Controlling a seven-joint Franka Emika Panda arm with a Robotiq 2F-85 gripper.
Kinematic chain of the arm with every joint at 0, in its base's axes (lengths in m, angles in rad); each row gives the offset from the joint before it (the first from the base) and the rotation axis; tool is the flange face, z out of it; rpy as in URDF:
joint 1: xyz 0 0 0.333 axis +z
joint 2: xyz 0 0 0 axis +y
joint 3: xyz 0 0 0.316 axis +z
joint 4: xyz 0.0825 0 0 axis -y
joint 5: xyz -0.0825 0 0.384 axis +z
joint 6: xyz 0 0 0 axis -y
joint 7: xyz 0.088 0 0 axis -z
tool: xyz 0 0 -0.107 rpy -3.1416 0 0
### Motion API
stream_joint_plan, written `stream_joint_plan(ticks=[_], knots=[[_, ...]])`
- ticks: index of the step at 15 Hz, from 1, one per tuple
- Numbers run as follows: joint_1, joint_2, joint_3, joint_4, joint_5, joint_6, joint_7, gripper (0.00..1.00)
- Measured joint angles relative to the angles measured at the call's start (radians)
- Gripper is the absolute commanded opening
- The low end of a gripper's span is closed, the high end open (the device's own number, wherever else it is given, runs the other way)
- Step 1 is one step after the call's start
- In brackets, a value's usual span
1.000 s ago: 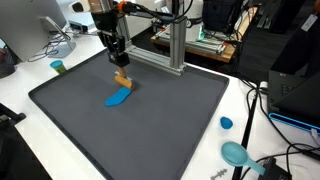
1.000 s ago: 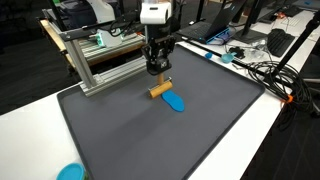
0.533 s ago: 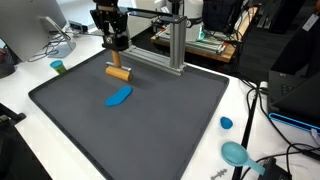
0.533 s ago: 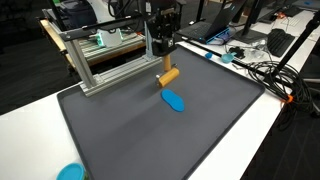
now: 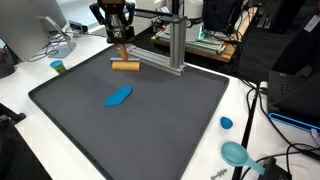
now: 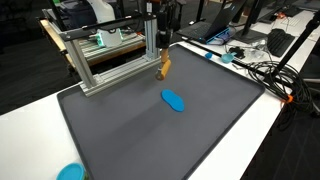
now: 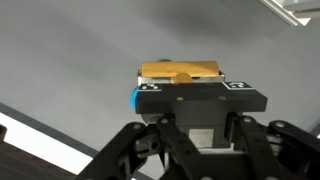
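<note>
My gripper (image 5: 121, 50) is shut on a small wooden roller (image 5: 125, 66) and holds it high above the dark grey mat (image 5: 150, 125). The roller also shows in an exterior view (image 6: 164, 68) below the gripper (image 6: 160, 48). In the wrist view the roller (image 7: 180, 70) shows just past the gripper body (image 7: 190, 105); the fingertips are hidden. A blue oval object (image 5: 119, 96) lies flat on the mat below and apart from the roller, and it also shows in an exterior view (image 6: 173, 100).
An aluminium frame (image 5: 170, 45) (image 6: 105, 65) stands at the mat's far edge, close behind the gripper. A small green cup (image 5: 58, 67), a blue cap (image 5: 226, 123) and a teal scoop (image 5: 236, 153) sit on the white table. Cables lie at one side (image 6: 265, 70).
The gripper has risen from just above the mat, carrying the wooden roller up and away from the blue object. The blue object has stayed in place.
</note>
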Motion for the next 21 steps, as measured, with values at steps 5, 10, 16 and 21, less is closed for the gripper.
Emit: stream_joint_plan(ticks=[5, 10, 16, 21], knots=[[-0.001, 0.074, -0.002, 0.106, -0.021, -0.062, -0.007, 0.22], [-0.001, 0.082, 0.006, 0.089, -0.042, 0.032, -0.109, 0.22], [-0.031, 0.075, 0.008, 0.09, 0.005, 0.102, -0.468, 0.22], [-0.069, 0.08, 0.008, 0.095, 0.127, 0.093, -0.832, 0.22]])
